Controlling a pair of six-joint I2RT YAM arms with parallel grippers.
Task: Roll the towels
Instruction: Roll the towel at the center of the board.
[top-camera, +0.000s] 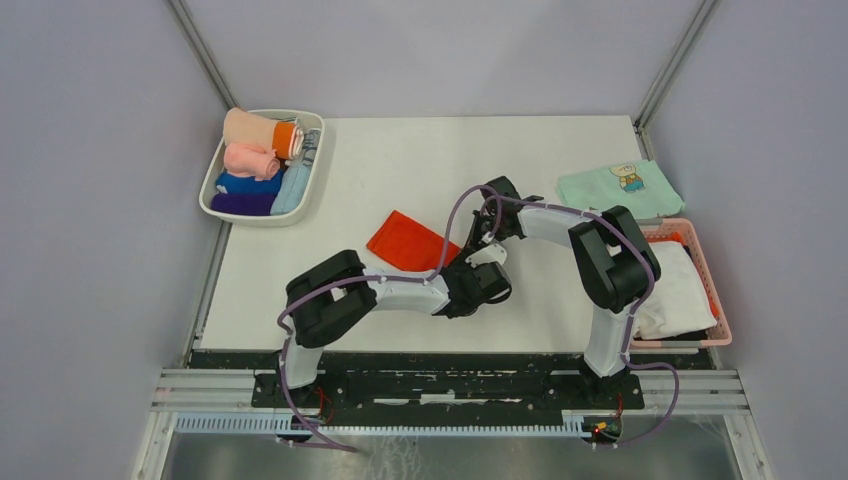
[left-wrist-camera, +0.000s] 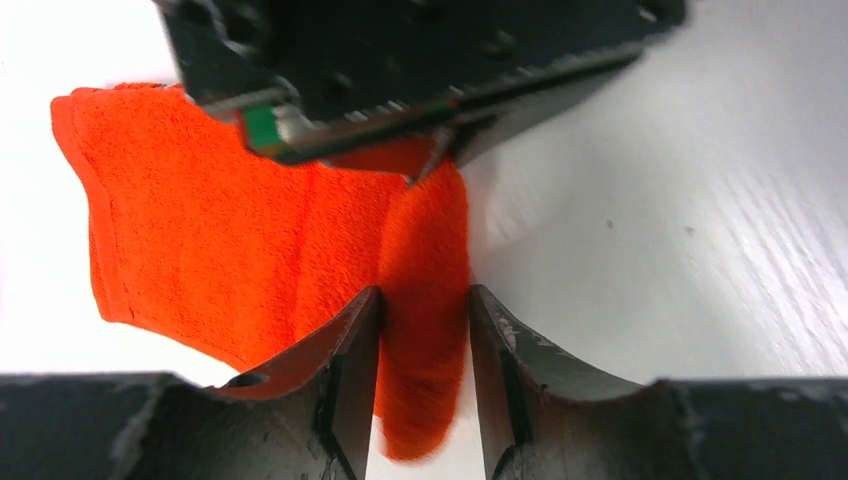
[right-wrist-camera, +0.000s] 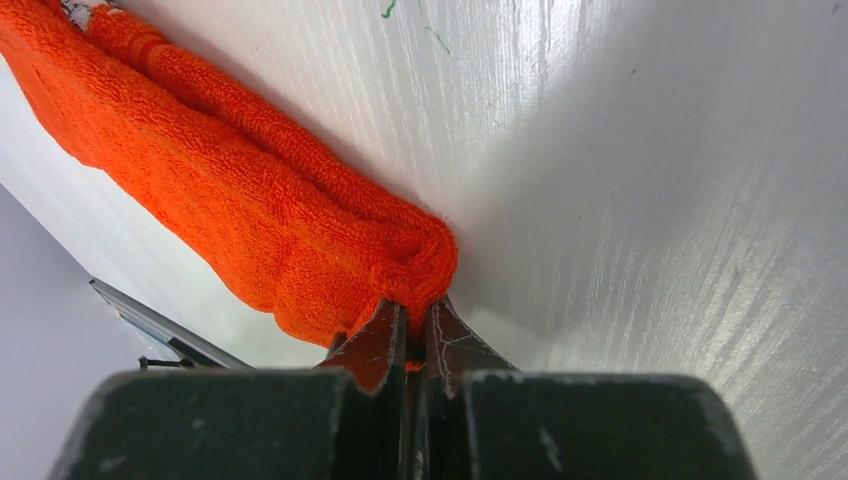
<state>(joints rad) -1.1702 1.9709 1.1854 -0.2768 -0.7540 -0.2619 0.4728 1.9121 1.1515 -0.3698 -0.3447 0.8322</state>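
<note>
A red-orange towel (top-camera: 408, 241) lies partly folded on the white table (top-camera: 420, 160), left of both grippers. My left gripper (top-camera: 470, 264) is closing on a thick upright fold of it (left-wrist-camera: 425, 300), which fills the gap between its fingers. My right gripper (top-camera: 480, 237) is shut on the towel's bunched end (right-wrist-camera: 415, 262), its jaws almost touching, with the cloth stretching away in a long roll-like fold to the upper left. The right gripper's body (left-wrist-camera: 430, 70) hangs just above the towel in the left wrist view.
A white tray (top-camera: 212, 190) at the back left holds several rolled cloths, peach, pink (top-camera: 250, 160), blue and purple. A pink basket (top-camera: 712, 290) at the right holds a white cloth. The mint-green bear cloth (top-camera: 620, 188) lies behind it.
</note>
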